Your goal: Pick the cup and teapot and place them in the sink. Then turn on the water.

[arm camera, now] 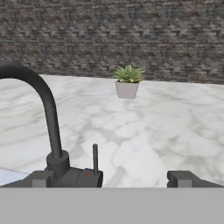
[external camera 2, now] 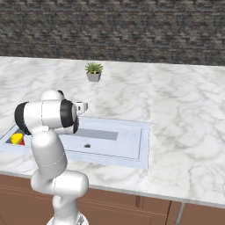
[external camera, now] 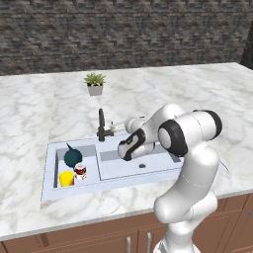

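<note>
Hand view: I see my tool (arm camera: 111, 178) wide open, holding nothing, at the faucet (arm camera: 50, 127) base. Cup (external camera: 66, 178) and teapot (external camera: 72, 157) sit in the sink's (external camera: 123, 174) small basin.

From the right base camera, my arm (external camera 2: 48, 127) hides the teapot (external camera 2: 16, 138); the faucet's (arm camera: 46, 113) spout runs off the hand view's left edge.
</note>
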Robot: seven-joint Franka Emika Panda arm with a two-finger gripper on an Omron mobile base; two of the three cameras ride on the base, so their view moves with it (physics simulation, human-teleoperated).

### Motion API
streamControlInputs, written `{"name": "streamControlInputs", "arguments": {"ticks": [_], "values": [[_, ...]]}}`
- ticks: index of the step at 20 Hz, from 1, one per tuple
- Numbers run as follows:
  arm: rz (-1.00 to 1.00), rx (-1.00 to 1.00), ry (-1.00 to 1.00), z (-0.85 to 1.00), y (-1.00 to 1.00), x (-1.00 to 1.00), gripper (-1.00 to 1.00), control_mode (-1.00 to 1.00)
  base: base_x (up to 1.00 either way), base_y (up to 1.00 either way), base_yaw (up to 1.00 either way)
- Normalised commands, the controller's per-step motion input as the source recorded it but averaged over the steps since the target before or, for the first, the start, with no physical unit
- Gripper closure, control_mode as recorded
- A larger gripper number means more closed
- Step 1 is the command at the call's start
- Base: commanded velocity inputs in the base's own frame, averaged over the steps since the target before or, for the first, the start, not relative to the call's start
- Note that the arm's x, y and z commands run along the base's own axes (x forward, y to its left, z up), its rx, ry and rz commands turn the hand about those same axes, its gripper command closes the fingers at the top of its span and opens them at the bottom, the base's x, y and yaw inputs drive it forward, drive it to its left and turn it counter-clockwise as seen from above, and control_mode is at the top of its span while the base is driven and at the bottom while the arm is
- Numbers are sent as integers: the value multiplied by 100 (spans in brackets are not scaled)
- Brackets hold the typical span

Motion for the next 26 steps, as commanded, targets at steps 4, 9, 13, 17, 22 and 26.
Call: {"name": "streamControlInputs", "arguments": {"ticks": [4,9,13,17,22,26], "values": [[0,0,0,-9,6,13,-100,-100,0,0,0],[0,0,0,-16,1,17,-100,-100,0,0,0],[0,0,0,-20,3,21,-100,-100,0,0,0],[0,0,0,-22,9,18,-100,-100,0,0,0],[0,0,0,-12,15,20,-100,-100,0,0,0],[0,0,0,-6,14,20,-100,-100,0,0,0]]}}
